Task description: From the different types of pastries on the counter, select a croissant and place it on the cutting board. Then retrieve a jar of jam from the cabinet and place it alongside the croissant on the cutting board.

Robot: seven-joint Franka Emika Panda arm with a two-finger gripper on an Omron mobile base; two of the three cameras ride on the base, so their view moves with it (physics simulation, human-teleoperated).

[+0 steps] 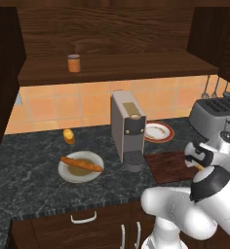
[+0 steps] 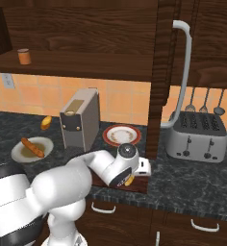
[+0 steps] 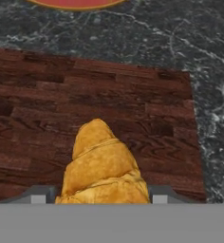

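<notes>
- Counter: bun, white plate with the stick, coffee machine, red-rimmed plate, cutting board, toaster far right.
- Cabinet shelf: jar at left.

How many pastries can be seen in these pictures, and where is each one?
3. The baguette-like stick lies on the white plate; the bun sits on the counter behind that plate; the croissant is between the gripper fingers over the cutting board.
</notes>
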